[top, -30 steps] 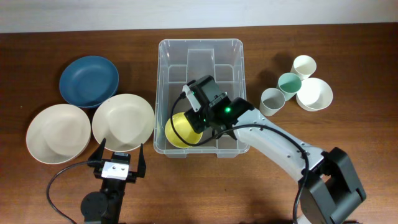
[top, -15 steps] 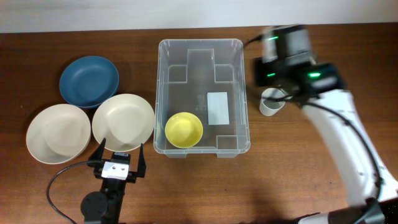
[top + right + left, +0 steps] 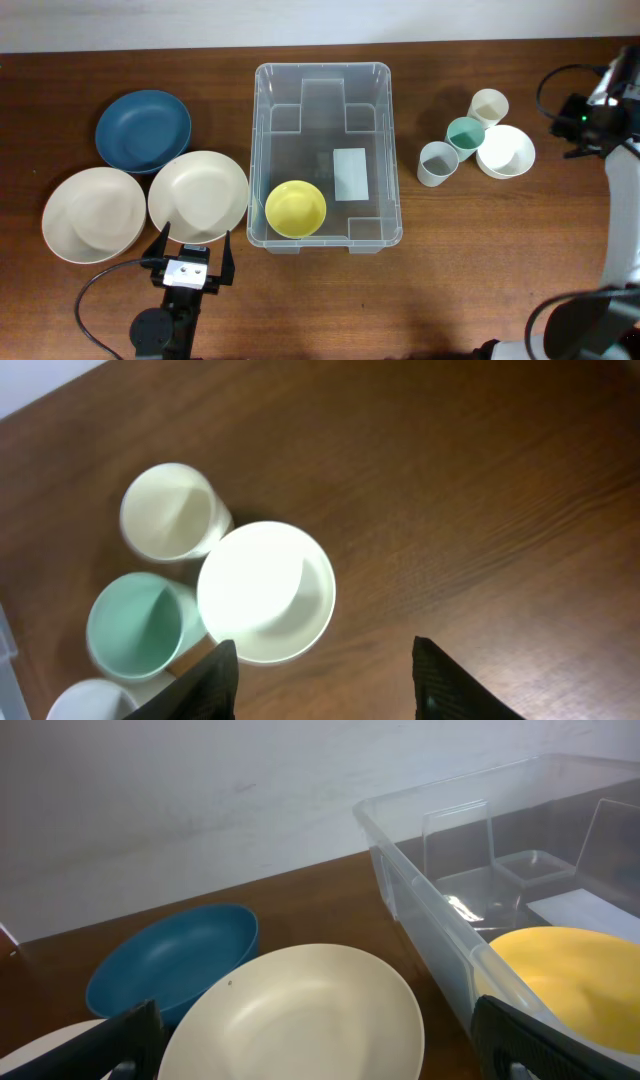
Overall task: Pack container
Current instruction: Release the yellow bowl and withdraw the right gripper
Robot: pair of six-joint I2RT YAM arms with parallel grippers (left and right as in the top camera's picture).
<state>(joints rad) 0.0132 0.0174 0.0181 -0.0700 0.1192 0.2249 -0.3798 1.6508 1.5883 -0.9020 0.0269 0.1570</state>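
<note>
On the brown bench (image 3: 330, 890), the left wrist view caught the container (image 3: 420, 885) holding a yellow bowl (image 3: 570, 970), left pincer (image 3: 325, 1045) wide. The right wrist view showed cups (image 3: 170, 510) below the part-open, empty right pincer (image 3: 325, 680).

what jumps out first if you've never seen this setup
The big clear container sits in the middle, a bright yellow bowl the only dish in it, at its front left corner. Left of it lie a blue dish and two cream dishes; right of it, a cluster of cups.

Top-down overhead, left wrist: shared container (image 3: 323, 67)
</note>
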